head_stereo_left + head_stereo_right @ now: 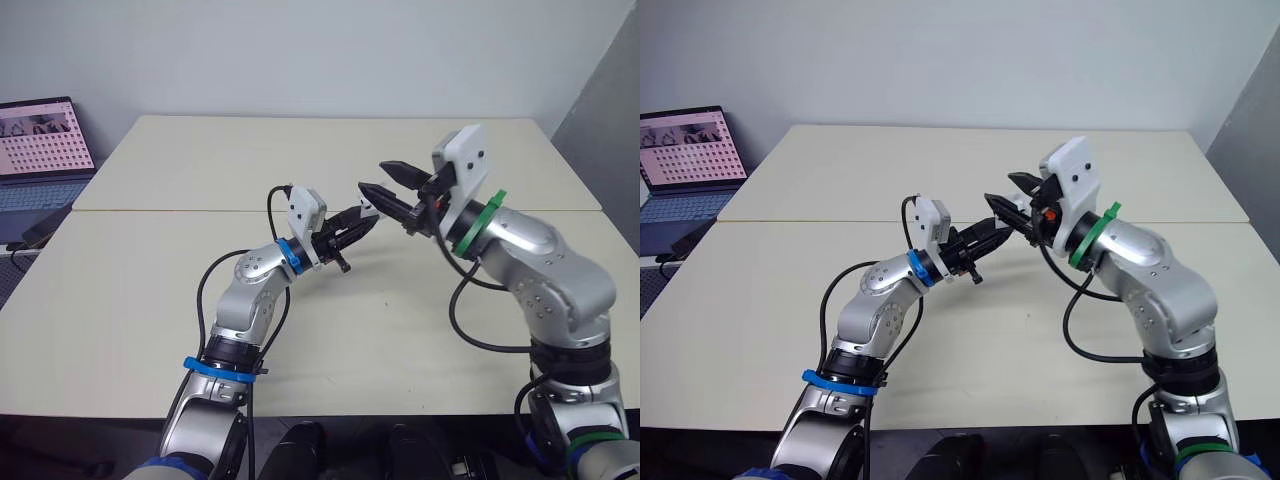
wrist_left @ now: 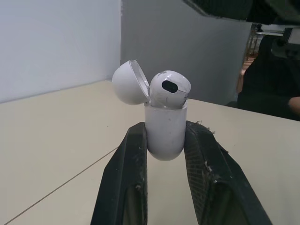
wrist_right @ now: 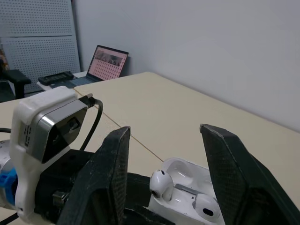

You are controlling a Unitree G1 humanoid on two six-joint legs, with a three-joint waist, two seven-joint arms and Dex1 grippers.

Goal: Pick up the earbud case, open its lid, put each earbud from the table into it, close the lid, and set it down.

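Observation:
My left gripper (image 1: 358, 224) is shut on the white earbud case (image 2: 165, 133) and holds it upright above the table's middle. The case's round lid (image 2: 129, 83) is tipped back open. One earbud (image 2: 169, 89) pokes out of the top. In the right wrist view the case (image 3: 187, 190) shows two earbuds (image 3: 160, 183) seated in it. My right gripper (image 1: 377, 178) is open and hovers just above and to the right of the case, one finger to each side and touching nothing. The cream table (image 1: 300, 340) lies below both.
An open laptop (image 1: 40, 140) stands off the table's far left corner, with a dark flat device (image 1: 35, 232) in front of it. A seam (image 1: 180, 210) runs across the table. A person (image 2: 274, 89) in dark clothes sits beyond the table.

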